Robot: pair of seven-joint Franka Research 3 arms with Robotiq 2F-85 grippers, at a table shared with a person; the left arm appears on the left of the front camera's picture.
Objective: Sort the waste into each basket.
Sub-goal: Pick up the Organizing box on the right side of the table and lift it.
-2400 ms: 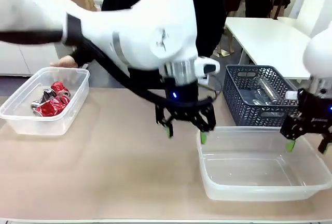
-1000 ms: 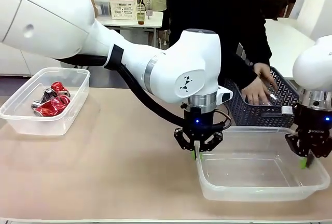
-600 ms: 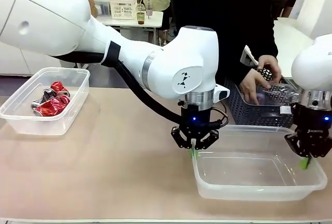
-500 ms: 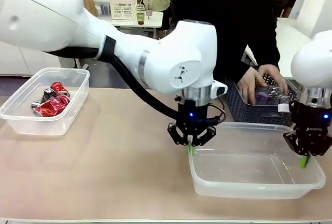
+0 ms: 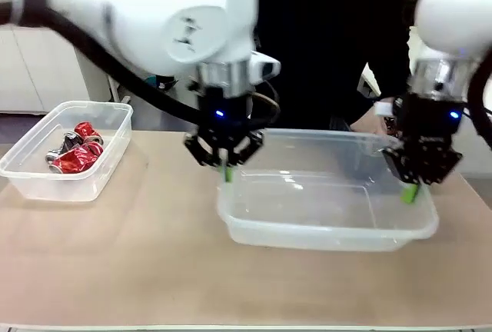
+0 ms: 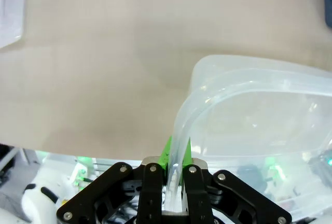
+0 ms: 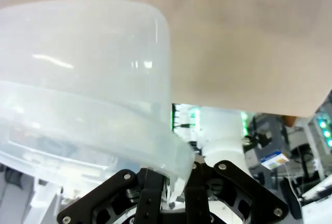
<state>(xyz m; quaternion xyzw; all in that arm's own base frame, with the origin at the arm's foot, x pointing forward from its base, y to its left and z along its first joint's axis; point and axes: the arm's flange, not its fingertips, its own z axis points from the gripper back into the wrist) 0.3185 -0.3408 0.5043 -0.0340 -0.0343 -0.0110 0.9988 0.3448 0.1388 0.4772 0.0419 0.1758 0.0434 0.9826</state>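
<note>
both pairs of jaws are clenched on the rim of one clear tub (image 5: pixel 323 234): the left gripper (image 5: pixel 224 169) is pinched onto its left end and the right gripper (image 5: pixel 411 192) onto its right end, as seen from the front. the tub is held between the two arms near the middle of the table (image 5: pixel 115 270), long side toward the camera, and nothing is seen inside it. its bottom is lifted clear of the table. in the left wrist view the thin rim is squeezed between the green pads (image 6: pixel 166 151), next to a rounded corner of the tub, with the tan table top beyond. in the right wrist view the rim is gripped the same way, with the tub wall spreading up and to the left. a second tub (image 5: pixel 31 182) is set at the table's far left, well apart from the held one, and crushed red-and-silver cans (image 5: pixel 75 154) are lying in it. a person in dark clothes (image 5: pixel 330 48) is stood behind the held tub, with a blurred hand (image 5: pixel 369 121) seen just past its far rim.
</note>
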